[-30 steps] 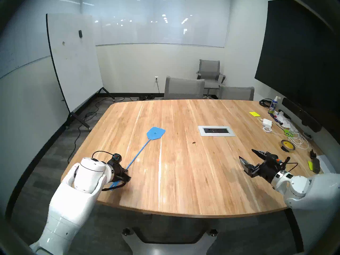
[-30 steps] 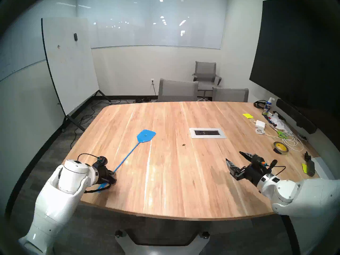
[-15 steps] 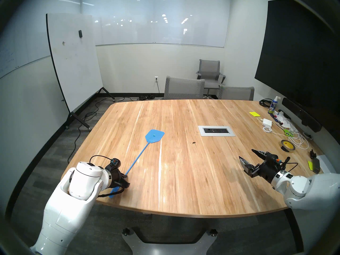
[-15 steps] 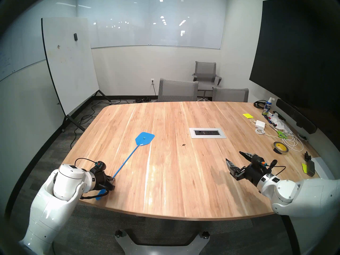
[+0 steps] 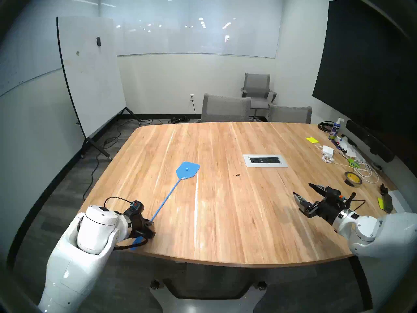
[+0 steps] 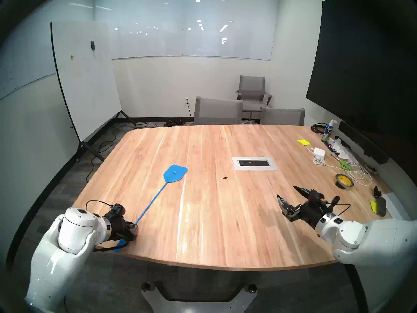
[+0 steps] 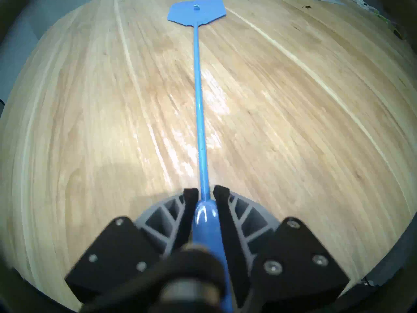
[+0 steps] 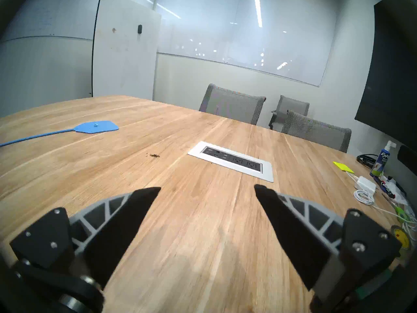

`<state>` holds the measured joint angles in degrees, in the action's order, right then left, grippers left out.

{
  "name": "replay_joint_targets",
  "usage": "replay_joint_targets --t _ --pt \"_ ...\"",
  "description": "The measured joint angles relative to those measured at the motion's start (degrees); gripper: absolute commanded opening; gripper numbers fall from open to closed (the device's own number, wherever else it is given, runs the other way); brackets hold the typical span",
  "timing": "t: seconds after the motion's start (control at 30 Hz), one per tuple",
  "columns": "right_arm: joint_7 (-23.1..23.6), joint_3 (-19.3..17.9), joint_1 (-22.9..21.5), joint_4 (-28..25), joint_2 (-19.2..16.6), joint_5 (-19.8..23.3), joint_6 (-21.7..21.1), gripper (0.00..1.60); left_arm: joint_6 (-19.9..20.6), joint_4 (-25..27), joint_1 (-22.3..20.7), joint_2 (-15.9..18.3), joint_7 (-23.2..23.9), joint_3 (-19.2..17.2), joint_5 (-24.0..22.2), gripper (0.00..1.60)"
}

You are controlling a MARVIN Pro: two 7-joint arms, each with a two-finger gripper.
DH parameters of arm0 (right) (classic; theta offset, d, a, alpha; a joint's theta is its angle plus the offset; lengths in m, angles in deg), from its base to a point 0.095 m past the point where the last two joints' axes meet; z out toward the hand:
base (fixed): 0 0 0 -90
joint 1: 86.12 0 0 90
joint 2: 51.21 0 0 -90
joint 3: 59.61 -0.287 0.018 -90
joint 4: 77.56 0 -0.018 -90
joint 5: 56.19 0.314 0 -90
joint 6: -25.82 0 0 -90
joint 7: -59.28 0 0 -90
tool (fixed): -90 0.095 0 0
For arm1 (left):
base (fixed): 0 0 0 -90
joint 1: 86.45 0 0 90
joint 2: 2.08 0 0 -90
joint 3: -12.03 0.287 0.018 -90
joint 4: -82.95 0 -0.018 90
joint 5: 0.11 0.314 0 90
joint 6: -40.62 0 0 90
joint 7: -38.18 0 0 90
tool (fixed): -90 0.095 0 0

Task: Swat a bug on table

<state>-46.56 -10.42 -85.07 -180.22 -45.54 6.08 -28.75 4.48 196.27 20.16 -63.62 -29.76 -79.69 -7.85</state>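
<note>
The bug [image 5: 237, 175] is a tiny dark speck on the wood table [image 5: 225, 215], just in front of the silver outlet panel [image 5: 265, 160]; it also shows in the right wrist view [image 8: 154, 155]. My left gripper [image 5: 151, 224] is shut on the handle of a blue fly swatter [image 5: 168, 195] near the table's front left edge. The swatter's flat head [image 5: 188, 170] lies low over the wood, well left of the bug. In the left wrist view the fingers [image 7: 191, 194] clamp the handle [image 7: 204, 215]. My right gripper [image 5: 303, 189] is open and empty, front right of the bug.
Along the table's right edge lie a tape roll [image 5: 353, 178], white cables [image 5: 365, 172], green scissors [image 5: 353, 163], a charger [image 5: 327, 150], yellow sticky notes [image 5: 312, 139] and a spray bottle [image 5: 335, 130]. Grey chairs [image 5: 225, 108] stand at the far side, a whiteboard [image 5: 90, 75] far left.
My left arm has pulled back toward the table's front left edge, drawing the swatter with it; its head slid nearer and slightly left. The right arm and the bug have not moved.
</note>
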Motion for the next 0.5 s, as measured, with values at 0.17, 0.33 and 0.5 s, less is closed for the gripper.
replay_joint_targets --t 0.17,0.33,0.5 --pt "0.00 0.00 0.00 0.00 0.00 0.00 0.00 1.60 -0.19 1.10 2.10 -0.04 0.32 -1.64 -0.79 0.67" --pt "0.00 0.00 0.01 0.00 0.00 0.00 0.00 1.60 -0.21 2.20 4.03 -0.28 0.48 -2.96 -1.36 0.66" --pt "0.00 0.00 0.01 0.00 0.00 0.00 0.00 1.60 -0.29 3.04 5.54 -0.48 0.62 -4.00 -1.71 0.66"
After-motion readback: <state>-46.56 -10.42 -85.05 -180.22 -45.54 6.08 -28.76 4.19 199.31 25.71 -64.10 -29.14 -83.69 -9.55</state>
